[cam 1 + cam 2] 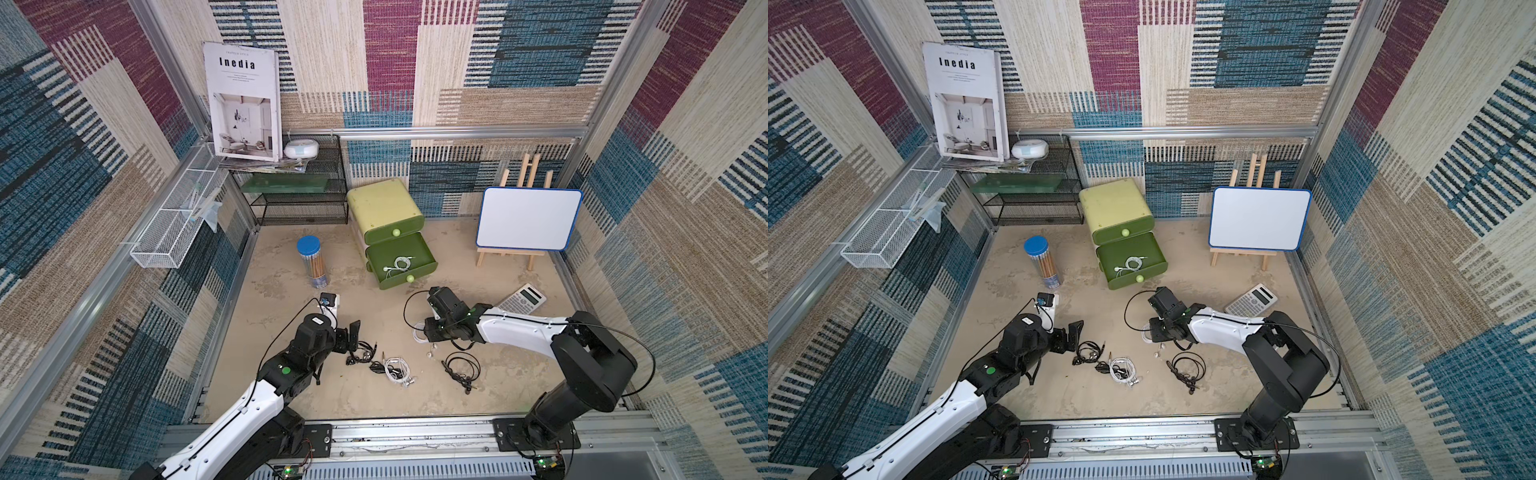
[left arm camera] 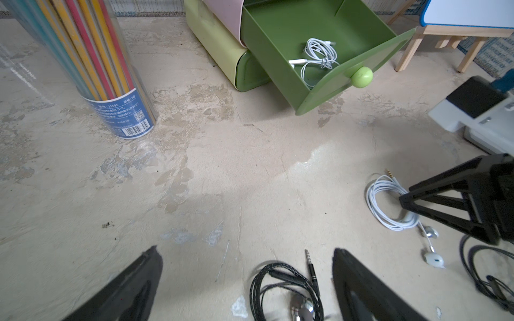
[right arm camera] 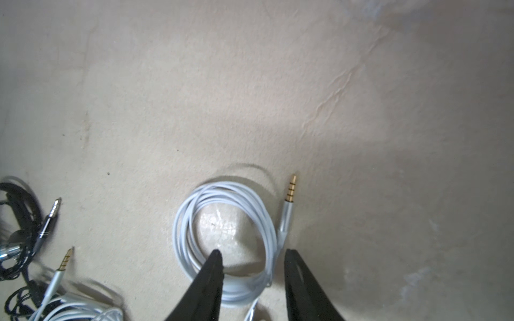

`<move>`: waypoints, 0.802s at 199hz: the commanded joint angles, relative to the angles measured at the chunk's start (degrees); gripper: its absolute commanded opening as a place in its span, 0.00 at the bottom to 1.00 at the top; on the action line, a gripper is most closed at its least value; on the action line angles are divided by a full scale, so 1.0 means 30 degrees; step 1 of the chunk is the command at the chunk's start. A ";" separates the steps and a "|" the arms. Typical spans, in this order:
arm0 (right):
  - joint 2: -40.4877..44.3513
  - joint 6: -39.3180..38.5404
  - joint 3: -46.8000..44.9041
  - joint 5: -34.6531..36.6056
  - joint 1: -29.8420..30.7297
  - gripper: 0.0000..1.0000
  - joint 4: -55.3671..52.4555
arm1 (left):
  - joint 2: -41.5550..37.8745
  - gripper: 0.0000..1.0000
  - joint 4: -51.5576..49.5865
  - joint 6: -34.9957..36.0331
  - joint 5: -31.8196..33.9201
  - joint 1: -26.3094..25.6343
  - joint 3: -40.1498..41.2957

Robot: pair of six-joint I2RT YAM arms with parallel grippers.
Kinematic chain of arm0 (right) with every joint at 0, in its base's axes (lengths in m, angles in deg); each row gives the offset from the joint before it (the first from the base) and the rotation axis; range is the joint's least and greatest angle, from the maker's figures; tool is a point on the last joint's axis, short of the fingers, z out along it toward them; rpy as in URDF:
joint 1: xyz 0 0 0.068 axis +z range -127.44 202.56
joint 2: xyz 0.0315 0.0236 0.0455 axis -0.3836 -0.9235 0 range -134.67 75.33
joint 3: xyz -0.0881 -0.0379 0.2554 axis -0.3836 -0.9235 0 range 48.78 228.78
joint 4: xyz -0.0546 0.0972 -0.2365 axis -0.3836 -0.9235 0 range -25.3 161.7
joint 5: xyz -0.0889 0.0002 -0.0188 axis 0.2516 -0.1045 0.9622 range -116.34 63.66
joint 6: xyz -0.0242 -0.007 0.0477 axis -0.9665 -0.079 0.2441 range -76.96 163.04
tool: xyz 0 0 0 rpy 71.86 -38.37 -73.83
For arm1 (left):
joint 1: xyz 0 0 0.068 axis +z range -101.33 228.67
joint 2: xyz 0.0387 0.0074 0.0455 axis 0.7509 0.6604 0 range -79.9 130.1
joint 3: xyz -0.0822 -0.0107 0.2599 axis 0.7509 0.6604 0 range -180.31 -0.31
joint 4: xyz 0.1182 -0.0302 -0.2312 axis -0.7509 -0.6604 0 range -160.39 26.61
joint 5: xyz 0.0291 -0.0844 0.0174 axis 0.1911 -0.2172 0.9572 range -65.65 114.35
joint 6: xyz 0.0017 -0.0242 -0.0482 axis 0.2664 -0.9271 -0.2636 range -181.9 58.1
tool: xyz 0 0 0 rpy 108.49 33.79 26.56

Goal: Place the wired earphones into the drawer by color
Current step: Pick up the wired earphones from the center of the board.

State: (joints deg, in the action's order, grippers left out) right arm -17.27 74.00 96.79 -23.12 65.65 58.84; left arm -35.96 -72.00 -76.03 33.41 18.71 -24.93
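The lower green drawer point(image 1: 420, 248) point(image 2: 319, 94) stands pulled out with one white earphone bundle point(image 1: 398, 266) point(image 2: 319, 54) inside. More wired earphones lie on the floor: a black bundle point(image 1: 359, 353) point(image 2: 283, 289), a white one point(image 1: 397, 370) and another black one point(image 1: 461, 368). My right gripper point(image 3: 253, 251) point(image 1: 424, 332) is down over a white coil point(image 3: 192, 211) point(image 2: 386, 200), its fingers apart on either side of the coil's cable. My left gripper point(image 2: 246, 251) point(image 1: 353, 332) is wide open well above the table, near the first black bundle, holding nothing.
A clear tube of pencils point(image 1: 312, 262) stands left of the drawer unit point(image 1: 382, 205). A calculator point(image 1: 523, 300) lies at the right, behind it a whiteboard on an easel point(image 1: 528, 218). A black mesh shelf point(image 1: 299, 195) fills the back left corner.
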 commanded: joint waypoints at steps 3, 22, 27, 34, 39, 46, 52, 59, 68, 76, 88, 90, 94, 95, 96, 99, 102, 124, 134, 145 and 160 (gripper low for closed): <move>-0.0240 0.0242 0.0191 0.0361 0.0043 0.40 -0.0474 | -0.0028 0.99 0.0297 0.0169 0.0007 -0.0005 -0.0027; -0.0361 0.0263 0.0199 0.0445 0.0050 0.39 -0.0517 | -0.0033 0.99 0.0304 0.0169 0.0019 -0.0005 -0.0035; -0.0365 0.0279 0.0200 0.0475 0.0054 0.39 -0.0539 | -0.0029 0.99 0.0296 0.0169 0.0010 -0.0005 -0.0043; -0.0408 0.0310 0.0199 0.0522 0.0048 0.38 -0.0546 | -0.0029 0.99 0.0290 0.0169 0.0001 -0.0005 -0.0032; -0.0423 0.0302 0.0198 0.0558 0.0035 0.38 -0.0575 | -0.0029 0.99 0.0291 0.0171 0.0001 -0.0005 -0.0041; -0.0452 0.0329 0.0198 0.0620 0.0036 0.37 -0.0605 | -0.0029 0.99 0.0305 0.0169 0.0015 -0.0005 -0.0046; -0.0481 0.0349 0.0198 0.0694 0.0050 0.37 -0.0605 | -0.0025 0.99 0.0289 0.0170 0.0005 0.0002 -0.0048; -0.0537 0.0368 0.0224 0.0763 0.0051 0.36 -0.0636 | -0.0029 0.99 0.0296 0.0170 0.0016 -0.0005 -0.0041; -0.0597 0.0377 0.0229 0.0857 0.0050 0.34 -0.0634 | -0.0029 0.99 0.0279 0.0169 0.0011 -0.0005 -0.0051; -0.0670 0.0374 0.0256 0.0935 0.0051 0.33 -0.0663 | -0.0029 0.99 0.0315 0.0169 0.0025 -0.0005 -0.0046; -0.0853 0.0382 0.0341 0.0998 0.0050 0.32 -0.0689 | -0.0029 0.99 0.0323 0.0169 0.0004 -0.0005 -0.0049; -0.0875 0.0376 0.0358 0.1004 0.0050 0.32 -0.0707 | -0.0029 0.99 0.0319 0.0169 0.0014 -0.0005 -0.0031; -0.0931 0.0377 0.0373 0.1005 0.0050 0.31 -0.0694 | -0.0029 0.99 0.0333 0.0169 0.0002 -0.0005 -0.0038; -0.0941 0.0375 0.0388 0.1005 0.0050 0.30 -0.0693 | -0.0029 0.99 0.0311 0.0169 0.0015 -0.0005 -0.0032; -0.0961 0.0389 0.0396 0.1005 0.0050 0.30 -0.0693 | -0.0029 0.99 0.0300 0.0169 0.0006 -0.0005 -0.0043; -0.1014 0.0386 0.0417 0.1031 0.0050 0.30 -0.0719 | -0.0029 0.99 0.0290 0.0169 0.0010 -0.0005 -0.0049; -0.1050 0.0375 0.0445 0.1034 0.0050 0.29 -0.0736 | -0.0029 0.99 0.0296 0.0169 0.0007 -0.0005 -0.0039; -0.1269 0.0333 0.0606 0.1079 0.0050 0.24 -0.0868 | -0.0029 0.99 0.0316 0.0169 0.0019 -0.0005 -0.0019; -0.1272 0.0335 0.0623 0.1093 0.0058 0.22 -0.0920 | -0.0036 0.99 0.0343 0.0169 0.0026 -0.0005 0.0000; -0.1246 0.0306 0.0608 0.1115 0.0078 0.20 -0.0956 | -0.0029 0.99 0.0348 0.0169 0.0004 -0.0006 -0.0019; -0.1160 0.0304 0.0608 0.1203 0.0080 0.18 -0.1015 | -0.0029 0.99 0.0321 0.0169 0.0008 -0.0013 0.0001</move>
State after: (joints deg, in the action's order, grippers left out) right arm -20.55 74.87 98.65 -19.60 65.76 58.55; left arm -35.98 -71.97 -76.03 33.41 18.71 -24.93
